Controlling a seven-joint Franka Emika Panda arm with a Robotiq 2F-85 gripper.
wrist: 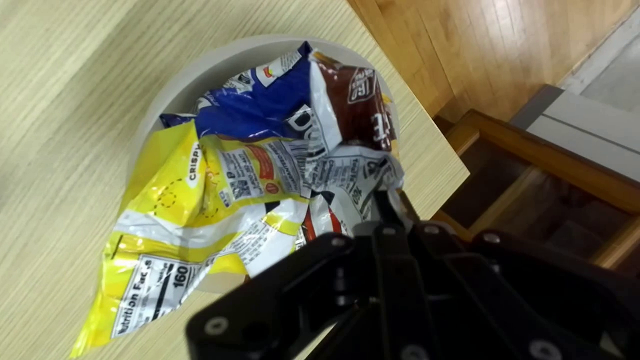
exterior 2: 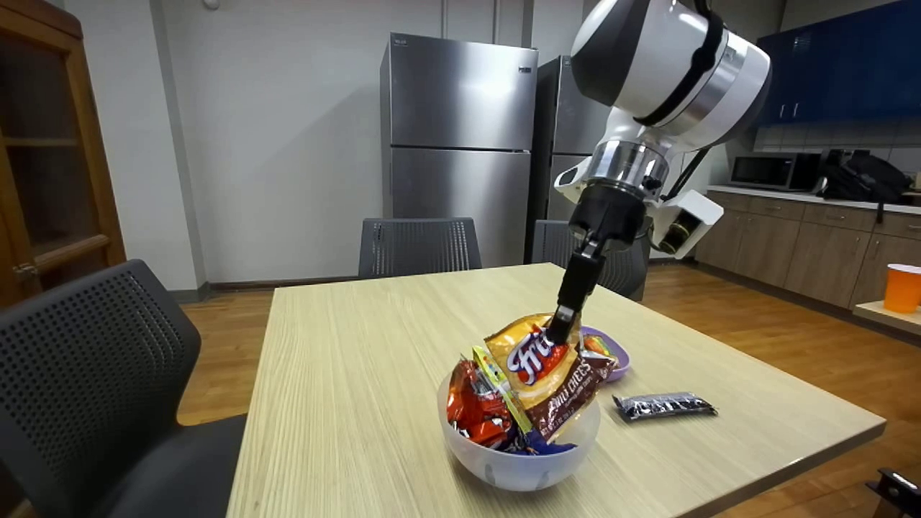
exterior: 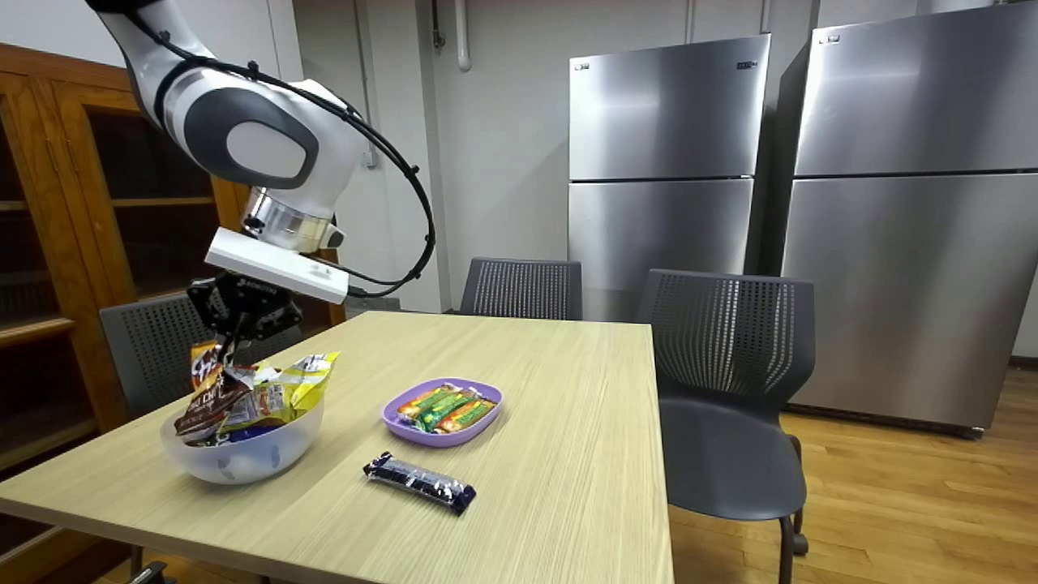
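One black gripper (exterior 2: 557,332) pinches the upper edge of an orange-and-brown chip bag (exterior 2: 548,385) between its fingers — the bag hangs tilted, its lower part at the mouth of a frosted bowl (exterior 2: 529,471). Whether it rests on what lies beneath, I cannot tell. In the bowl, a yellow bag (wrist: 190,222) sticks out past the rim, a blue bag (wrist: 250,112) lies just beside it, and red packages (exterior 2: 471,403) show along the wall in an exterior view.

The bowl stands on a pale wooden table (exterior: 568,454), near a corner. Near it is a purple dish (exterior: 442,440) holding green-and-orange packets (exterior: 446,408); a bar in a dark, shiny wrapper (exterior: 418,481) lies on the tabletop, apart from both.

Dark gray chairs (exterior: 730,341) stand around the table. Two steel refrigerators (exterior: 661,243) and a wooden cabinet (exterior: 69,186) with glass panes appear in both exterior views — plus, in an exterior view, a microwave (exterior 2: 773,170) on a counter (exterior 2: 849,205) and an orange cup (exterior 2: 902,289).
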